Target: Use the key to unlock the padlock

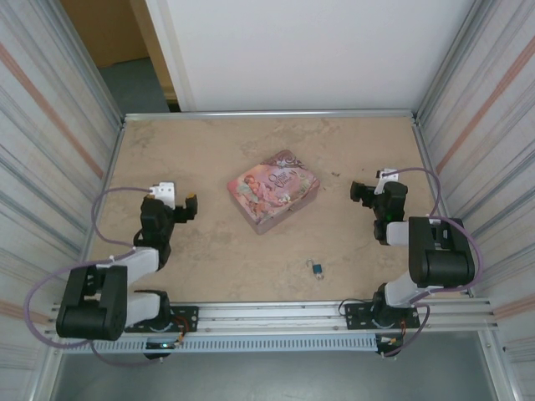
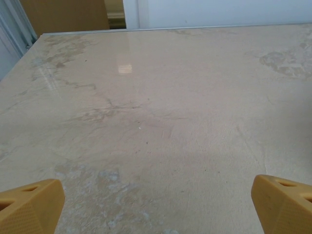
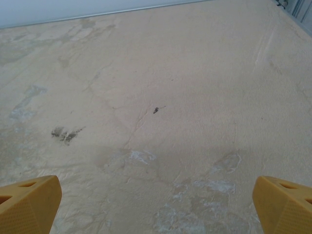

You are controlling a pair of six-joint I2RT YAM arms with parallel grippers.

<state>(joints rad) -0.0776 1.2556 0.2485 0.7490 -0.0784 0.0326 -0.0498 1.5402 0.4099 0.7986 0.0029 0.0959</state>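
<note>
padlock (image 1: 318,269) on beige marbled table (image 1: 217,259) | corrugated metal walls (image 1: 42,125) around

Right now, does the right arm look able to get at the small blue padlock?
Probably yes. The padlock lies alone on the table, on the right arm's side; nothing stands between it and the right hand, which is open.

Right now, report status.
Left fingers open, empty. Right fingers open, empty. Padlock on table near front edge, untouched. Tin mid-table, clear of it.

Tiny blue-teal padlock (image 1: 318,268) on the beige table (image 1: 209,259), near the front rail (image 1: 276,311), pink tin (image 1: 273,190) farther back.
</note>
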